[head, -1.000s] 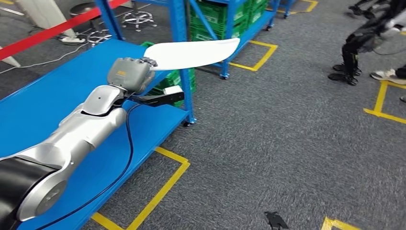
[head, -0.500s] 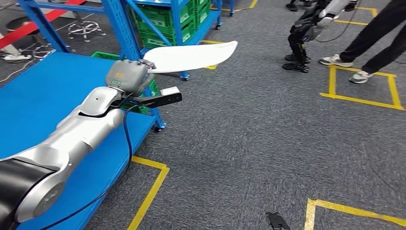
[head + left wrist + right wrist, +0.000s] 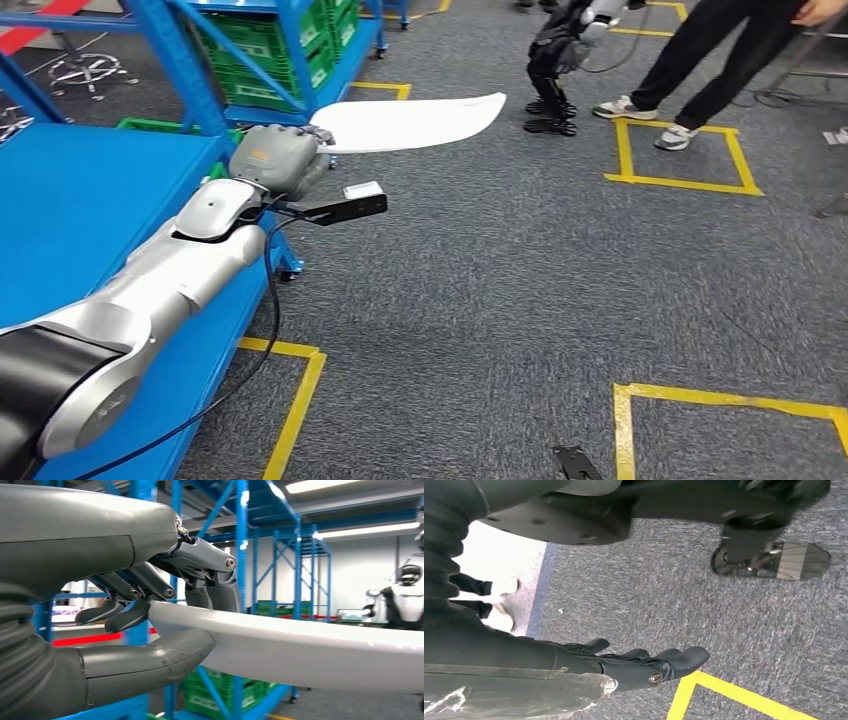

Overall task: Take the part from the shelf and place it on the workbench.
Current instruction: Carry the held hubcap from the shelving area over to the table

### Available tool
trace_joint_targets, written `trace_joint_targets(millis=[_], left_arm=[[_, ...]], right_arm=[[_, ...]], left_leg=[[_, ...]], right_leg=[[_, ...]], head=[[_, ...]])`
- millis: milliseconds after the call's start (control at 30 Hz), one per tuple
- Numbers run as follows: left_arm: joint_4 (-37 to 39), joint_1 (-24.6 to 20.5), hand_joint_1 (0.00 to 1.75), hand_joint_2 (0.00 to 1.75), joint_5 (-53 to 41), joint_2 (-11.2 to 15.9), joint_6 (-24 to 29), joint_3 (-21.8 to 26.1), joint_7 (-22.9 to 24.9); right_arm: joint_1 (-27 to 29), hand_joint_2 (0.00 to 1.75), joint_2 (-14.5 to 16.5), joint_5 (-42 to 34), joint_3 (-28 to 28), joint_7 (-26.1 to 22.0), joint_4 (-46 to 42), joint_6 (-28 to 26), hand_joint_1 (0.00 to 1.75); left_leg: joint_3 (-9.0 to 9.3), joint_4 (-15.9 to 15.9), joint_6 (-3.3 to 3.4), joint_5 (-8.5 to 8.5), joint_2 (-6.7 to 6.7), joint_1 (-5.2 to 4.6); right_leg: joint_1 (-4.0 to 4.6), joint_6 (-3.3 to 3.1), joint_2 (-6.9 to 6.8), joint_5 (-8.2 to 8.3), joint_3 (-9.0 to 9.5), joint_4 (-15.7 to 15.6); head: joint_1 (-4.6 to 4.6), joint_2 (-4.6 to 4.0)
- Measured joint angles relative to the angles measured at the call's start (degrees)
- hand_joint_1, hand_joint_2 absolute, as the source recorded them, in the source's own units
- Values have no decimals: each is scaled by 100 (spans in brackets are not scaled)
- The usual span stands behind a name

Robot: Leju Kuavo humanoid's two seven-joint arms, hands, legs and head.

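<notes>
The part is a long, flat white blade [image 3: 410, 122] held level in the air. My left hand [image 3: 278, 158] grips its near end, and the far end reaches out over the grey floor. In the left wrist view the thumb [image 3: 150, 660] lies under the white part [image 3: 310, 650] and the dark fingers [image 3: 205, 582] curl over its top. My right hand [image 3: 644, 667] hangs by my side above the carpet, fingers extended and holding nothing. The blue shelf [image 3: 80, 210] lies under my left arm.
A blue shelf rack [image 3: 270, 60] with green crates [image 3: 265, 65] stands behind the near shelf. A person's legs [image 3: 700, 70] and another robot's legs [image 3: 555, 70] stand at the far right. Yellow tape squares [image 3: 680, 150] mark the grey floor.
The whole view has swung to the right: the shelves slid left, and the people came further into view. My left hand still holds the white part at the same height.
</notes>
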Motion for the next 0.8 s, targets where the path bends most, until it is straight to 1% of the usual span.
trace_joint_targets(millis=[33, 67, 100, 133, 167, 200, 233, 267, 300, 333, 367, 400, 433, 467, 500, 533, 567, 600, 633, 667, 700, 733, 767, 800], left_arm=[[-1, -5, 175, 175, 9, 13, 0, 0, -4], [-1, -7, 175, 175, 13, 22, 0, -1, -9], [-4, -7, 175, 175, 17, 27, 1, -1, -17], [-7, -8, 175, 175, 23, 36, 1, -1, -24], [-10, -8, 175, 175, 30, 50, 2, -1, -28], [-13, -3, 175, 175, 36, 68, 2, -1, -31], [-12, 12, 175, 175, 41, 88, 2, -2, -32], [-11, 37, 175, 175, 44, 105, 1, -3, -32], [-11, 68, 175, 175, 45, 116, -1, -4, -33], [-11, 94, 175, 175, 45, 123, -7, -5, -34], [-11, 107, 175, 175, 45, 128, -15, -5, -34], [-11, 104, 175, 175, 45, 131, -30, -6, -35], [-11, 85, 175, 175, 45, 135, -47, -7, -36], [-11, 58, 175, 175, 45, 140, -60, -8, -36], [-11, 34, 175, 175, 45, 141, -73, -8, -36], [-11, 17, 175, 175, 45, 134, -81, -10, -36], [-11, 7, 175, 175, 44, 122, -88, -11, -36], [-11, 2, 175, 175, 44, 105, -95, -12, -36], [-11, -6, 175, 175, 43, 87, -101, -13, -36], [-11, -18, 175, 175, 43, 75, -104, -13, -35], [-11, -32, 175, 175, 43, 68, -107, -13, -36], [-11, -40, 175, 175, 43, 67, -109, -13, -35], [-11, -44, 175, 175, 43, 71, -111, -13, -34], [-11, -42, 175, 175, 42, 73, -114, -13, -34]], right_arm=[[-7, 175, 0, 7, 0, 2, 0, -3, 0], [-6, 175, 0, 10, 0, 3, 0, -7, 0], [-1, 175, 0, 11, -1, 6, 0, -10, 0], [2, 175, 0, 12, -1, 9, 0, -13, 0], [-1, 175, 0, 14, -1, 10, 0, -15, 0], [-9, 175, 0, 15, -1, 12, 0, -14, 0], [-16, 175, 1, 17, -1, 12, 0, -14, 0], [-20, 175, 3, 18, -2, 12, 0, -13, 0], [-16, 175, 5, 18, -2, 12, 0, -13, 0], [-9, 175, 8, 16, -2, 12, 0, -13, 0], [-2, 175, 10, 13, -2, 12, 0, -13, 0], [2, 175, 12, 10, -2, 12, 0, -13, 0], [2, 175, 14, 6, -2, 12, 0, -13, 0], [-5, 175, 15, 3, -2, 13, 0, -13, 0], [-11, 175, 17, 2, -2, 13, 0, -12, 0], [-12, 175, 19, 0, -2, 14, 0, -11, 0], [-5, 175, 20, -1, -2, 15, 0, -10, 0], [11, 175, 21, -2, -3, 19, 0, -9, 0], [31, 175, 22, -2, -4, 24, 1, -8, 0], [43, 175, 24, -2, -5, 28, 1, -8, 0], [43, 175, 26, -2, -7, 33, 1, -8, 0], [32, 175, 28, -2, -8, 34, 2, -7, 0], [19, 175, 29, -2, -9, 34, 2, -7, 0], [10, 175, 30, -2, -9, 34, 2, -6, 0]], left_leg=[[6, -5, -22, -3, 61, -13], [15, -13, -45, -4, 122, -17], [22, -21, -75, -17, 140, -8], [14, 8, -106, -60, 80, 5], [-38, 134, -135, -162, -35, 16], [-146, 377, -159, -315, -186, 27], [-300, 715, -175, -488, -318, 31], [-475, 1082, -189, -640, -388, 32], [-613, 1354, -204, -711, -418, 36], [-679, 1456, -218, -676, -430, 44], [-650, 1357, -232, -540, -439, 56], [-532, 1081, -249, -336, -478, 77], [-371, 730, -271, -132, -596, 115], [-205, 374, -283, -6, -735, 156], [-94, 135, -281, 55, -855, 185], [-39, 12, -263, 52, -927, 196], [-21, -33, -224, 30, -902, 186], [-26, -25, -179, 39, -828, 182], [-22, -35, -138, 49, -757, 181], [-17, -46, -96, 62, -689, 184], [-13, -56, -65, 69, -618, 185], [-11, -57, -43, 67, -552, 169], [-10, -56, -26, 61, -478, 155], [-8, -55, -19, 55, -398, 143]], right_leg=[[28, -30, -25, 4, 45, -97], [27, -58, 55, 27, 35, -111], [16, -88, 122, 47, 33, -131], [4, -119, 187, 69, 37, -158], [-15, -152, 250, 94, 43, -185], [-35, -177, 313, 114, 47, -204], [-44, -189, 381, 124, 44, -209], [-53, -197, 452, 129, 42, -209], [-63, -199, 530, 132, 41, -209], [-75, -194, 613, 135, 41, -208], [-90, -184, 699, 141, 40, -206], [-108, -166, 785, 146, 40, -203], [-123, -137, 865, 152, 31, -199], [-129, -103, 938, 152, 9, -176], [-135, -63, 1003, 159, -22, -163], [-143, -21, 1065, 171, -55, -161], [-156, 23, 1130, 189, -84, -167], [-174, 62, 1179, 211, -112, -188], [-169, 95, 1120, 201, -144, -169], [-155, 119, 978, 141, -210, -65], [-139, 135, 785, 20, -322, 154], [-123, 148, 572, -150, -480, 493], [-125, 157, 447, -322, -663, 884], [-128, 162, 388, -439, -814, 1208]], head=[[-3, 0], [-4, 0], [-4, 0], [-4, 0], [-7, 0], [-14, 0], [-19, 0], [-25, 0], [-28, 0], [-28, 0], [-28, 0], [-29, 0], [-33, 0], [-38, 0], [-38, 0], [-45, 0], [-49, 0], [-54, 0], [-51, 0], [-23, 0], [3, 0], [31, 0], [48, 0], [46, 0]])
